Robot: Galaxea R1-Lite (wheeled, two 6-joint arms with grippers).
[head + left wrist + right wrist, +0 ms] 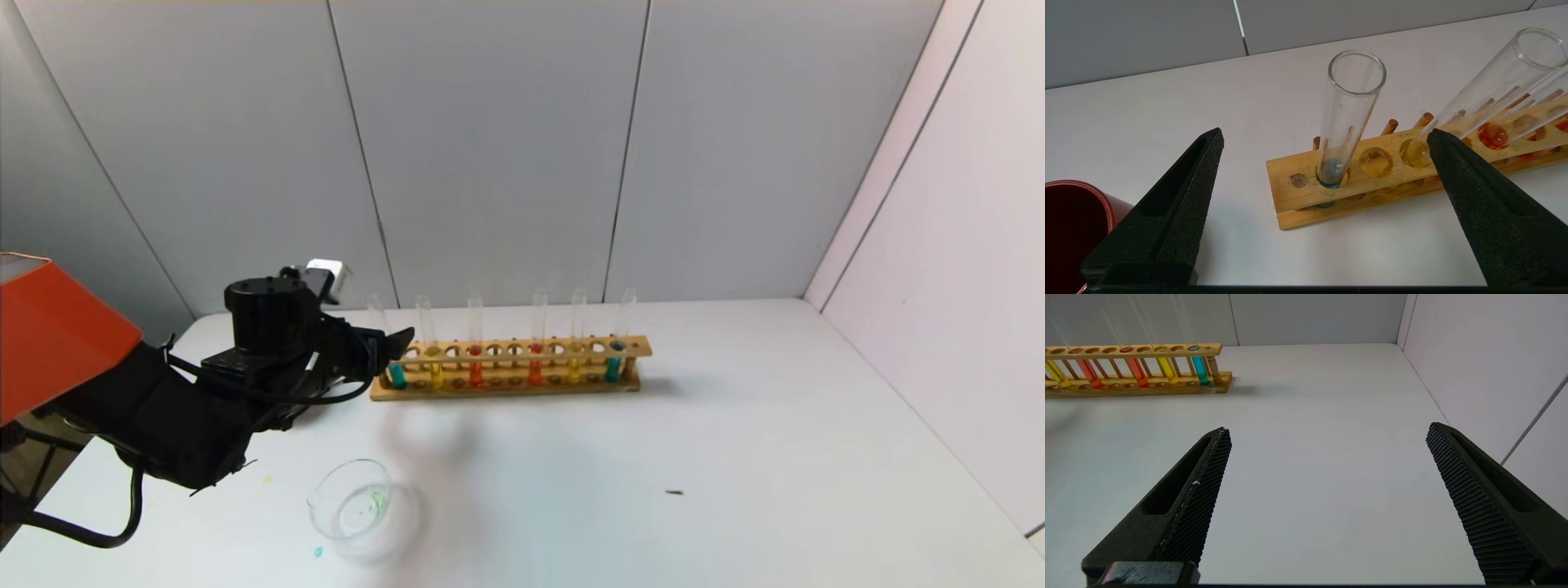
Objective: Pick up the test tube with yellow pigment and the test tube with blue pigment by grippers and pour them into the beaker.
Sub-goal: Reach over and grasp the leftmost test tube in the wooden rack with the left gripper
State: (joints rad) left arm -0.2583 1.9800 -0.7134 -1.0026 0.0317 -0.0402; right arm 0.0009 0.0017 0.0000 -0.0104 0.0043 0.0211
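A wooden rack holds several tubes. A test tube with blue pigment stands at its left end and a test tube with yellow pigment next to it. Another yellow tube and blue tube stand near the right end. My left gripper is open and empty at the rack's left end. In the left wrist view the blue tube stands just beyond the gap of the left gripper, untouched, with the yellow tube by one fingertip. The beaker sits near the front, with a greenish trace inside. My right gripper is open and empty over bare table.
Two orange-red tubes stand mid-rack. A dark red cup stands close beside the left gripper. A small cyan drop lies by the beaker and a dark speck lies to the right. Walls close the back and right.
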